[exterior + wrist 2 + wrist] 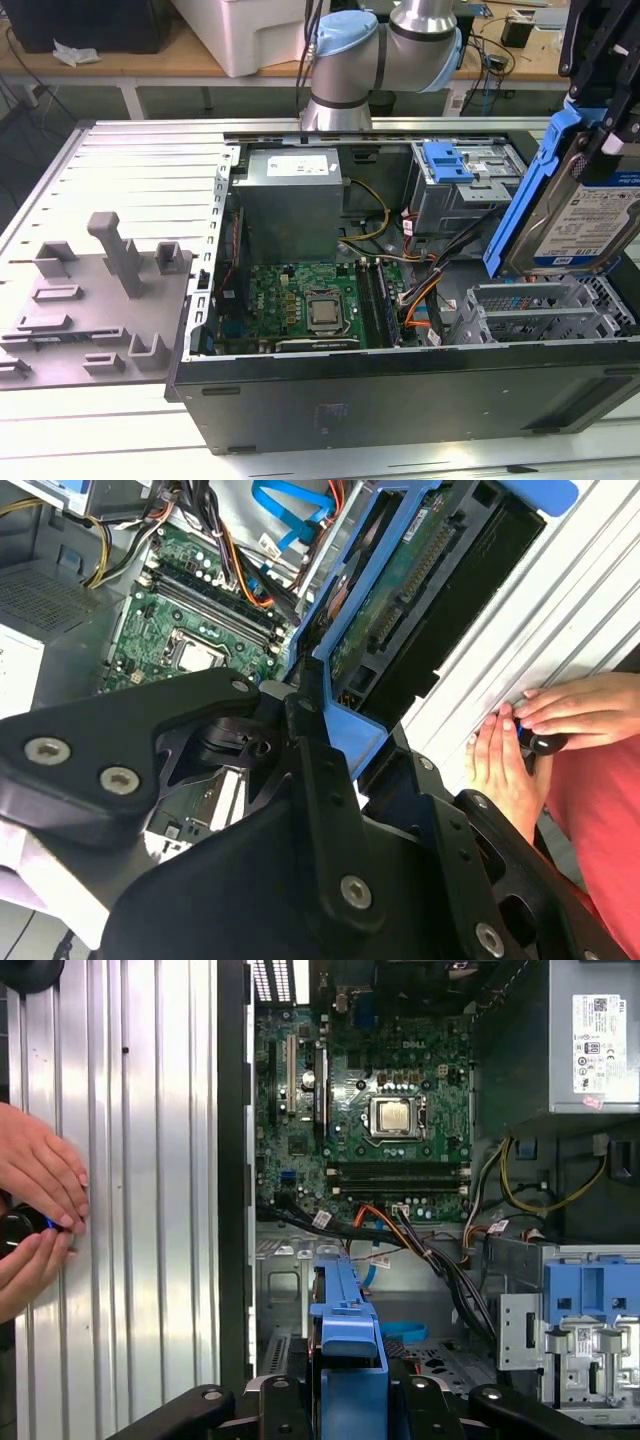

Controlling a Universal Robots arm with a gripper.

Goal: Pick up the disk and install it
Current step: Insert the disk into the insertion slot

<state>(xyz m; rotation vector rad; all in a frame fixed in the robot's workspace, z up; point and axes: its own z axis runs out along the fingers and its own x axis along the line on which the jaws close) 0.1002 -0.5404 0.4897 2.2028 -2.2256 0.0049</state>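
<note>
Gripper fingers clamped on blue carrier of disk. Disk held tilted, lower end over drive cage, at exterior view's right end of open case. Person's hands on ribbed table beside case.

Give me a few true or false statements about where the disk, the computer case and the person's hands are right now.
The end effector grips the disk. True.
The disk lies flat in the drive cage. False: it hangs tilted above the drive cage.
The computer case is closed. False: it is open, motherboard exposed.
A person's hands are over the ribbed table. True.
</note>
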